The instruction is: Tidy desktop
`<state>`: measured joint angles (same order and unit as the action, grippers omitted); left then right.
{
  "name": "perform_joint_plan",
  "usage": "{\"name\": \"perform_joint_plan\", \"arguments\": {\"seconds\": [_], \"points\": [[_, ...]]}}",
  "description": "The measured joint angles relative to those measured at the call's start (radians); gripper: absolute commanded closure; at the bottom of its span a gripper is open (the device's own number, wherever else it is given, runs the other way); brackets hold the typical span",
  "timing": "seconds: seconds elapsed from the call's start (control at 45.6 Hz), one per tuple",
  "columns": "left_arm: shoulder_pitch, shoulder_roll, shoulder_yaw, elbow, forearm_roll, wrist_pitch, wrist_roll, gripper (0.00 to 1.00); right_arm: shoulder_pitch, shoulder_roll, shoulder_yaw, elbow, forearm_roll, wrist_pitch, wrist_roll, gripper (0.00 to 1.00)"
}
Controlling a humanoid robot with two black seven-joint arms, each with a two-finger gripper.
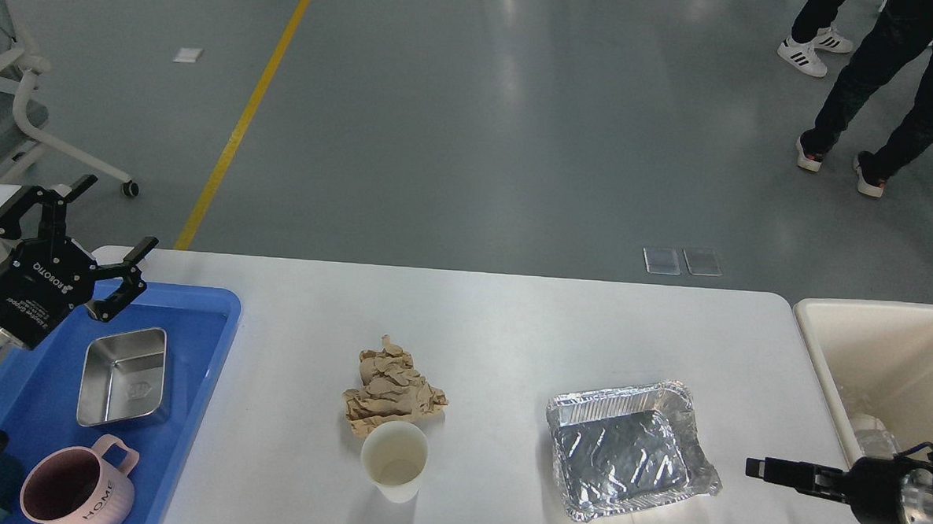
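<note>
The white desktop (511, 327) bears a crumpled brown paper wad (392, 389), a white paper cup (393, 460) upright just in front of the wad, and an empty crinkled foil tray (624, 450) to the right. My left gripper (120, 211) is open and empty, hovering over the far left corner of the blue tray (212, 314). My right gripper (757, 468) reaches in from the right edge, low, a short way right of the foil tray. It is seen side-on as one thin bar, so I cannot tell its opening.
The blue tray at the left holds a steel container (123, 373) and a pink mug (78, 489). A cream bin (880, 343) with clear plastic inside stands off the table's right end. People's legs (875, 91) are on the floor beyond, and a chair base (47, 118) is at the far left.
</note>
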<state>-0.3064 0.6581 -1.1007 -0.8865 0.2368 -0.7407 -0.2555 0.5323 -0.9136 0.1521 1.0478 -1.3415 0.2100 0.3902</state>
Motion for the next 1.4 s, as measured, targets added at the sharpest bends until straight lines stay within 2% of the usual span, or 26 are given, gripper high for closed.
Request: {"name": "perform_joint_plan", "arguments": {"seconds": [0.154, 0.505, 0.877, 1.119, 1.404], "points": [[0.002, 0.000, -0.003, 0.000, -0.001, 0.000, -0.001, 0.03, 0.055, 0.065, -0.078, -0.069, 0.004, 0.000, 0.003, 0.00], [0.018, 0.002, -0.017, 0.002, -0.001, -0.007, -0.001, 0.03, 0.082, 0.171, -0.096, -0.135, 0.008, 0.006, 0.003, 0.00], [0.018, 0.001, -0.019, 0.004, -0.001, -0.011, -0.001, 0.03, 0.124, 0.168, -0.121, -0.136, 0.017, 0.030, 0.003, 0.00], [0.019, 0.000, -0.019, 0.005, -0.001, -0.014, -0.001, 0.03, 0.127, 0.118, -0.108, -0.081, 0.066, 0.044, 0.037, 0.00], [0.018, 0.000, -0.021, 0.005, -0.001, -0.014, -0.001, 0.03, 0.121, 0.142, -0.109, -0.066, 0.079, 0.044, 0.040, 0.00]]}}
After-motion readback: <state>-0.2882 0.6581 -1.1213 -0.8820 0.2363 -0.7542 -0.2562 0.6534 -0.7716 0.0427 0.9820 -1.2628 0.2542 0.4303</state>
